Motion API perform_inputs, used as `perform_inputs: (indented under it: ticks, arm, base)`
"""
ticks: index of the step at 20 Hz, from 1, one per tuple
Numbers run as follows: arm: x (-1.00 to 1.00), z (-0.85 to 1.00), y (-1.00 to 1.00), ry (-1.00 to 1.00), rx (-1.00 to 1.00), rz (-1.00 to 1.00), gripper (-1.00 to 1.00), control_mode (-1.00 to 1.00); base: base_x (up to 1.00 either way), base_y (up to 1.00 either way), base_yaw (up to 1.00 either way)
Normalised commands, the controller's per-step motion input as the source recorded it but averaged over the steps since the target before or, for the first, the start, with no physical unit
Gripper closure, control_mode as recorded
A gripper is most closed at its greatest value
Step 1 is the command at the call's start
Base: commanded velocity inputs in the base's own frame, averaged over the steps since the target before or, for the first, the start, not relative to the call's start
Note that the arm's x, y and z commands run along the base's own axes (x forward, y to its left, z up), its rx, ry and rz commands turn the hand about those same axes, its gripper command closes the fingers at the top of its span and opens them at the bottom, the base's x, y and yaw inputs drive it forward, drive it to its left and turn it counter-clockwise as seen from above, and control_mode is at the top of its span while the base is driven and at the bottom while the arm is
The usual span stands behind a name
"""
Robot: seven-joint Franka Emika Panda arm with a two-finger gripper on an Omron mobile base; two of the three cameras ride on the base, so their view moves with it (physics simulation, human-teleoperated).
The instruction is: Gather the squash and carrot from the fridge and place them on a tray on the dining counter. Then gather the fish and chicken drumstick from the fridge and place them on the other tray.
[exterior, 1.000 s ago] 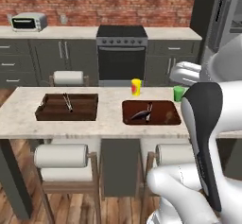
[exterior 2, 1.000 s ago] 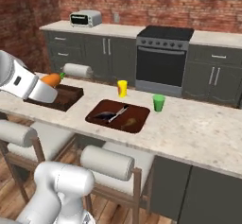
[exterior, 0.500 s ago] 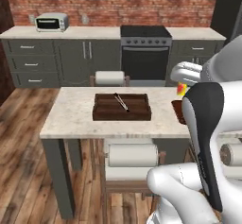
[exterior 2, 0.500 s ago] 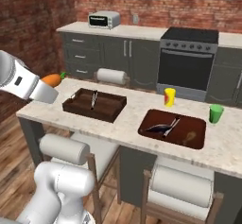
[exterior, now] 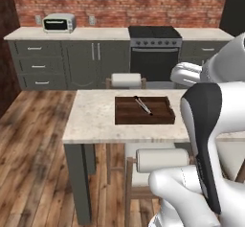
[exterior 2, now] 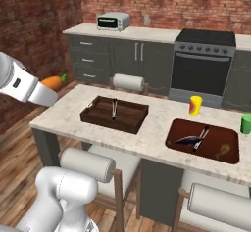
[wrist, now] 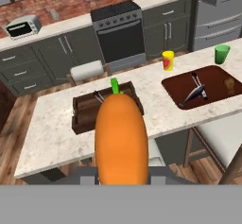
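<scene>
My fingers [wrist: 121, 180] are clamped on the carrot [wrist: 121, 138]. On the hand camera it rises straight up from between them, orange and fat, with its green stub pointing away toward the table [wrist: 47, 128]. The finger tips show at either side of the carrot's base. From the right base camera I see the same carrot [exterior 2: 53, 82] poking out past the end of the white arm, held in the air off the left end of the table [exterior 2: 157, 123], not over it.

Past the carrot sits a dark wooden tray [wrist: 82, 112] with raised walls, on the near end of the table; something thin and metallic lies inside it, too small for me to name. In the left base camera that tray [exterior: 144, 118] lies just ahead of the arm's dark elbow. Farther along the table is the second tray [exterior 2: 228, 150], flatter and reddish brown, carrying dark utensil-like pieces. A yellow cup [exterior 2: 195, 105] stands near its back corner, and a green cup [exterior 2: 246, 124] stands just beside its far side.

Stools with white roll cushions [exterior 2: 87, 164] tuck under the near edge. Behind everything runs the grey cabinet wall with a stove [exterior: 155, 53] and a toaster oven [exterior: 59, 23].
</scene>
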Motion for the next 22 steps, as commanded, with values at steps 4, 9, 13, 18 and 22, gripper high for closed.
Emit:
perform_inputs:
  ticks: [4, 9, 13, 18, 22]
  arm:
    - [0.00, 0.00, 0.00, 0.00, 0.00, 0.00, 1.00, 1.00]
    - [0.00, 0.00, 0.00, 0.00, 0.00, 0.00, 1.00, 1.00]
    - [0.21, 0.00, -0.02, 0.02, 0.01, 0.00, 1.00, -1.00]
    - [0.84, 0.00, -0.09, 0.10, 0.09, 0.03, 1.00, -1.00]
    - [0.76, -0.05, -0.10, 0.12, 0.11, 0.08, 1.00, -1.00]
  base:
    - [0.45, 0.00, -0.17]
    - [0.61, -0.05, -0.09]
    - [0.55, -0.06, 0.00]
    - [0.00, 0.00, 0.00]
    - [0.00, 0.00, 0.00]
